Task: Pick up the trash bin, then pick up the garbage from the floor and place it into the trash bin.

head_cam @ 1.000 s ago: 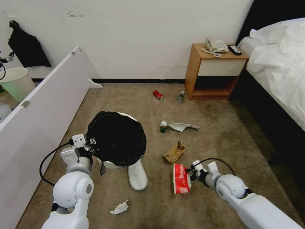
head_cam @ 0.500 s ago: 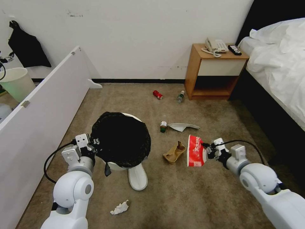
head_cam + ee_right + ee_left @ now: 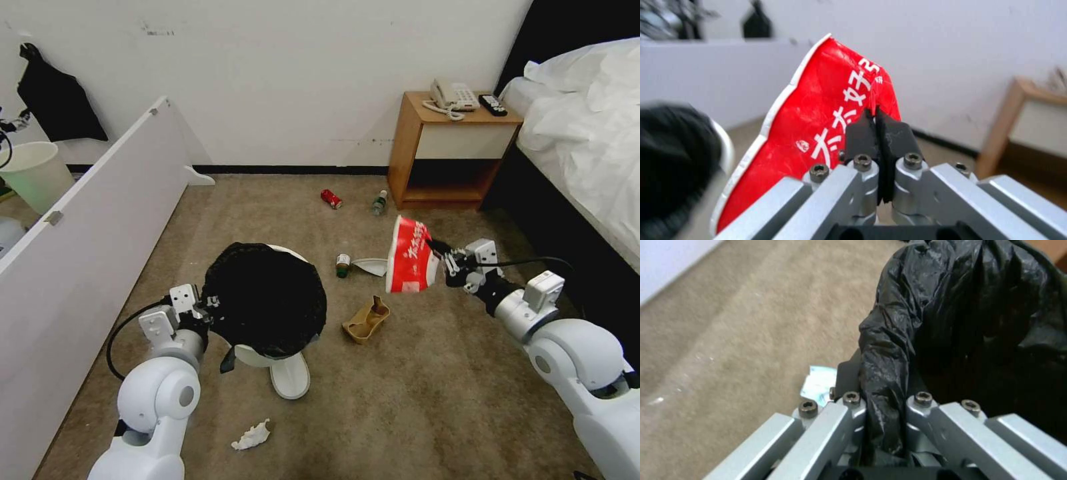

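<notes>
While my left pincer (image 3: 212, 305) pinches the rim of the trash bin (image 3: 265, 313), the bin hangs off the carpet (image 3: 413, 400), tipped a little, mouth toward the head camera. Left wrist view confirms the grip: both jaws closed on a fold of the black liner (image 3: 889, 380) at the rim, so bag and rim go up together. Held at its left edge like this, the mouth is open to the other arm.

My right pincer (image 3: 441, 261) is clamped on the right side of the crushed red paper tub (image 3: 408, 257). Tub hangs in the air, well apart from the bin, to its right and above the floor litter. Right wrist view: fingertips (image 3: 880, 133) shut flat on the tub's side; the bin's dark rim sits beyond it. I judge the step as carrying the tub across to the bin; release must wait until the tub is over the mouth.

Litter on the carpet:
- white slipper (image 3: 290, 375), just under the bin's bottom
- brown cardboard tray (image 3: 365, 321), between bin and tub
- second slipper (image 3: 373, 265), partly behind the tub, with a small bottle (image 3: 343, 265) beside it
- red can (image 3: 331, 199) and a clear bottle (image 3: 379, 203) near the nightstand (image 3: 447, 150)
- crumpled white tissue (image 3: 251, 435), near my left arm

Risk, as I judge it: a tub held by one side may swing.
</notes>
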